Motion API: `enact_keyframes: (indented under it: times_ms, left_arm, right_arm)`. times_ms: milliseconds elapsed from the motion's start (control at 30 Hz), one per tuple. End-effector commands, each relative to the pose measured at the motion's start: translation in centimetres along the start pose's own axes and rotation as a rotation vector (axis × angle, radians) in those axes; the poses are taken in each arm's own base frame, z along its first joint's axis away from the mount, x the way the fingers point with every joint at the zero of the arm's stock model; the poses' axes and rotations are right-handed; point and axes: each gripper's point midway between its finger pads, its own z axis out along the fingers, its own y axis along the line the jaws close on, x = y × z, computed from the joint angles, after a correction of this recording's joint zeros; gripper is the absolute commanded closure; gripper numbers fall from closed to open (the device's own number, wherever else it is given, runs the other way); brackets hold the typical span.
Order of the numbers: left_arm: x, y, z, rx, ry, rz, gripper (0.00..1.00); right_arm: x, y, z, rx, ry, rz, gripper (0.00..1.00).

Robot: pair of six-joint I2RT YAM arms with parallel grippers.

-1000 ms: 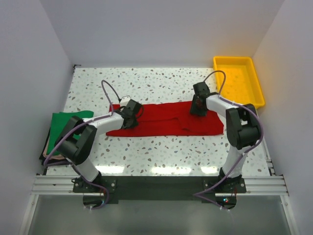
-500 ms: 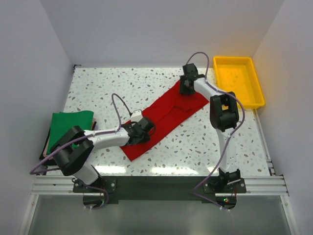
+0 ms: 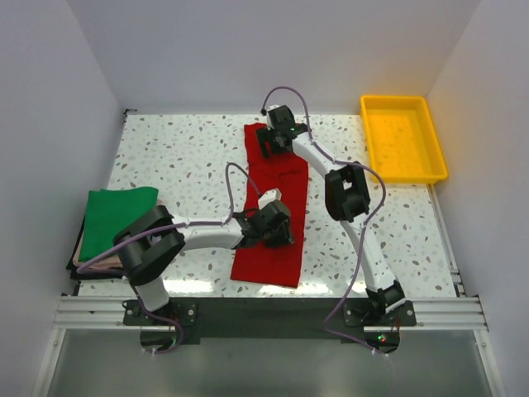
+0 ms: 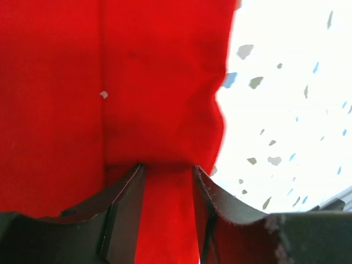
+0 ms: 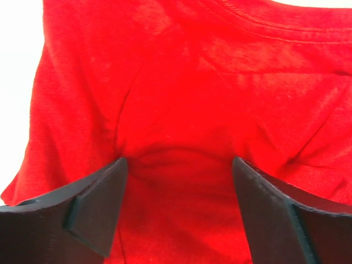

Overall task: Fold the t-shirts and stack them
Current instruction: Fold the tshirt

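— Two shirts, then: where does each lie?

— The red t-shirt (image 3: pixel 281 182) is folded into a long strip down the middle of the worktop (image 3: pixel 182 157), running from the far side toward the near edge. The green t-shirt (image 3: pixel 116 219) sits folded at the left edge, well apart from it.

— And the left jaws?

— Down on the near part of the red strip, with only a narrow gap between them and red cloth showing in it. Whether they pinch it, I cannot tell.

— The right jaws?

— Spread wide and released, tips resting on the far end just short of a stitched hem. The cloth puckers between them. A yellow tray (image 3: pixel 401 136) stands at the far right corner.
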Motion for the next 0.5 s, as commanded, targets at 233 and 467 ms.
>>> enact_keyframes:
  times_ms: [233, 467]
  left_arm:
    - [-7.4, -1.3, -4.7, 0.041, -0.182, 0.041, 0.53]
    - [-10.4, 3.9, -7.8, -0.104, -0.287, -0.020, 0.53]
  right_arm:
    - [-7.2, -1.2, -7.8, 0.003, -0.148, 0.021, 0.01]
    - [-7.5, -3.7, -12.3, 0.078, -0.168, 0.181, 0.02]
